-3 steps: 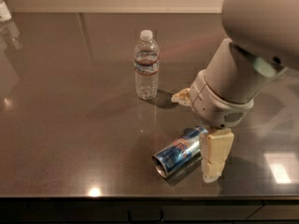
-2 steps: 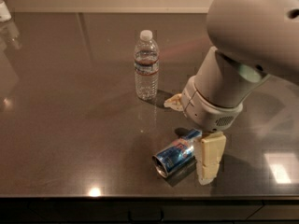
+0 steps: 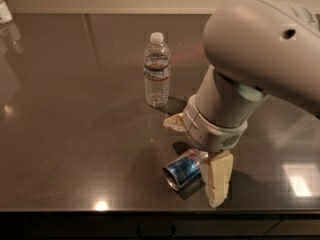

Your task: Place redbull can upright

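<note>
The redbull can (image 3: 183,169) lies on its side on the dark table (image 3: 75,134), near the front edge, with one silver end facing front-left. My gripper (image 3: 195,160) hangs down from the large white arm (image 3: 255,64) directly over the can. It is open. One cream finger (image 3: 219,181) stands at the can's right side, close to it or touching it. The other finger (image 3: 175,122) is behind the can, apart from it. The can's back end is hidden under the wrist.
A clear water bottle (image 3: 157,71) with a white cap stands upright behind the can, left of the arm. A white object (image 3: 4,11) sits at the far left corner. The table's front edge (image 3: 150,211) runs just in front of the can.
The arm has shifted left and lower, so the wrist now covers more of the can. The can and the bottle have not moved.
</note>
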